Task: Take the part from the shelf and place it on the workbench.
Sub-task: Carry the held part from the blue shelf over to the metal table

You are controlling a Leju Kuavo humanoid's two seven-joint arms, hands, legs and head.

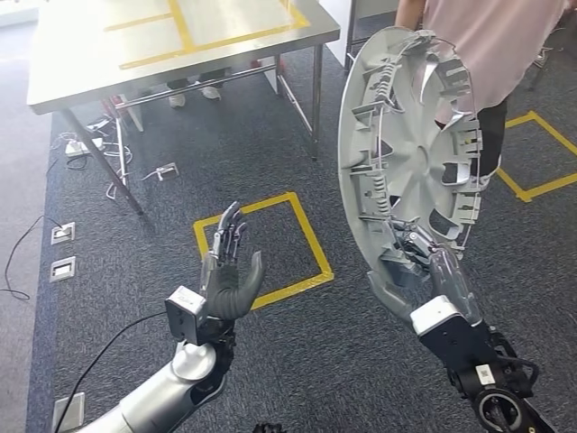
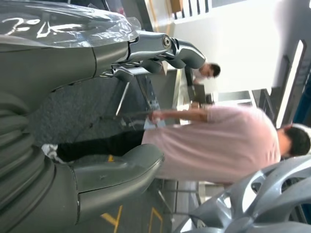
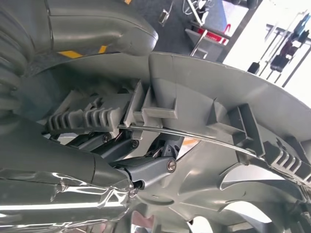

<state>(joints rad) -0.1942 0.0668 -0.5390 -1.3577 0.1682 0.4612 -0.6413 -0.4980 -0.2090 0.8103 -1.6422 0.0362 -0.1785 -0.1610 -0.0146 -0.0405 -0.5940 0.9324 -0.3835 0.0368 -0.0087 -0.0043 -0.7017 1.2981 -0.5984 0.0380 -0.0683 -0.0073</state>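
Fingers of the right hand (image 1: 435, 263) squeeze the bottom rim of the grey wheel cover (image 1: 408, 153), holding it up to carry it to the workbench (image 1: 170, 36), while the left hand (image 1: 228, 271) waits wide apart and empty.

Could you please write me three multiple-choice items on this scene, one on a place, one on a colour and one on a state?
1. Where is the round grey plastic wheel cover?
A. flat on the table
B. held up in the right hand
C. lying on the carpet

2. What colour is the tape square on the dark carpet between the two arms?
A. yellow
B. red
C. white

3. How is the left hand?
A. gripping the cover
B. pressing on the table
C. raised, fingers apart, holding nothing

Answers: 1 B, the right hand grips the cover's lower rim in the head view. 2 A, its lines are yellow. 3 C, it is empty with its fingers spread.
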